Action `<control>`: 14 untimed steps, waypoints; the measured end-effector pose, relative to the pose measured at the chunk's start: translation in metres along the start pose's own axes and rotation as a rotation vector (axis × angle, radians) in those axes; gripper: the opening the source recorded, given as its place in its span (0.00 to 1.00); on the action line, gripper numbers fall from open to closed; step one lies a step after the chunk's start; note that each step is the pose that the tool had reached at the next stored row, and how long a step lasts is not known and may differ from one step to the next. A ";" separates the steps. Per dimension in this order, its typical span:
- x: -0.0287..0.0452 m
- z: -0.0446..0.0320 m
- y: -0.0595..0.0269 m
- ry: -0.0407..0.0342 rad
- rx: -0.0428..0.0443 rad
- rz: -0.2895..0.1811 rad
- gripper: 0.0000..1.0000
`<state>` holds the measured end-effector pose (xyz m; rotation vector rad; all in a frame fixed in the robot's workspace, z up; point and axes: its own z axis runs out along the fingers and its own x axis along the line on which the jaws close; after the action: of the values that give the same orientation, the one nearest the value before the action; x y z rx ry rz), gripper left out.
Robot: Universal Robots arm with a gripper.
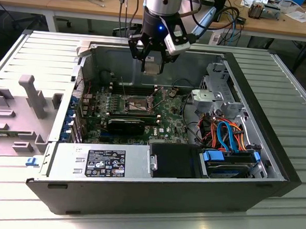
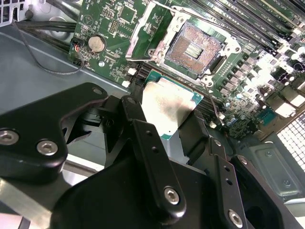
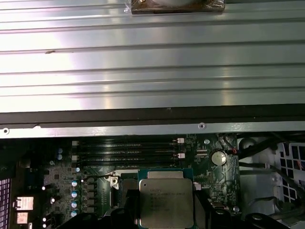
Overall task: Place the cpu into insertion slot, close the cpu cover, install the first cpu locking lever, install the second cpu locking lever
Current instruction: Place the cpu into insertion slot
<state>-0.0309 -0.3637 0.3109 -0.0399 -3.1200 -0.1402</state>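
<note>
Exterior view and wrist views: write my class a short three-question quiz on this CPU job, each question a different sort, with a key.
1. True or false: the cpu already lies in the insertion slot.
2. What grips the cpu? A) the gripper, between its jaws B) a person's hand C) nothing, it rests on the board.
3. Fill in: in the exterior view, the blue and orange cables lie toward that view's ____.
Key: 1 false; 2 A; 3 right.
</note>
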 end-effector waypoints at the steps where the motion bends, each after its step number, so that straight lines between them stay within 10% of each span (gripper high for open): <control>1: 0.0000 0.0002 -0.0002 -0.0002 0.0001 0.000 0.55; 14: 0.0000 0.0019 -0.0040 0.0000 0.0001 0.000 0.55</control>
<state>-0.0310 -0.3675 0.3086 -0.0395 -3.1200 -0.1401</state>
